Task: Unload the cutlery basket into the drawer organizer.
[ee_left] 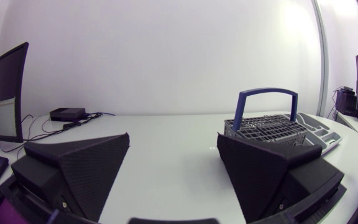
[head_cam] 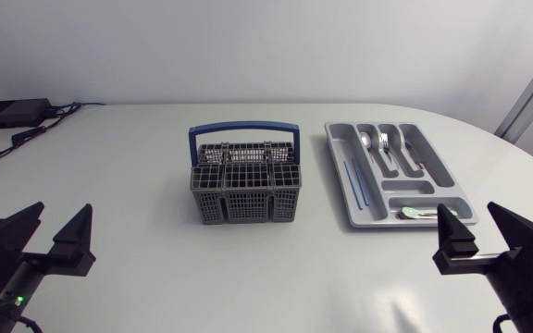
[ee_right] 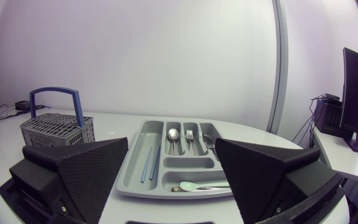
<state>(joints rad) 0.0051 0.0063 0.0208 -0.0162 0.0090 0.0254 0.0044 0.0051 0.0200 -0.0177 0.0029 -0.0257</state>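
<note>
Left end effector (head_cam: 63, 211), right end effector (head_cam: 468, 211) spread; basket (head_cam: 244, 205), organizer (head_cam: 426, 153) on white table (head_cam: 109, 157)

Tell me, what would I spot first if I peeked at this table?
First, the grey cutlery basket with its blue handle, in the middle of the table. Beside it, toward the right gripper, lies the grey drawer organizer, with a spoon, a fork and blue sticks already in it. At the near corners, the left gripper and right gripper sit open, holding nothing.
</note>
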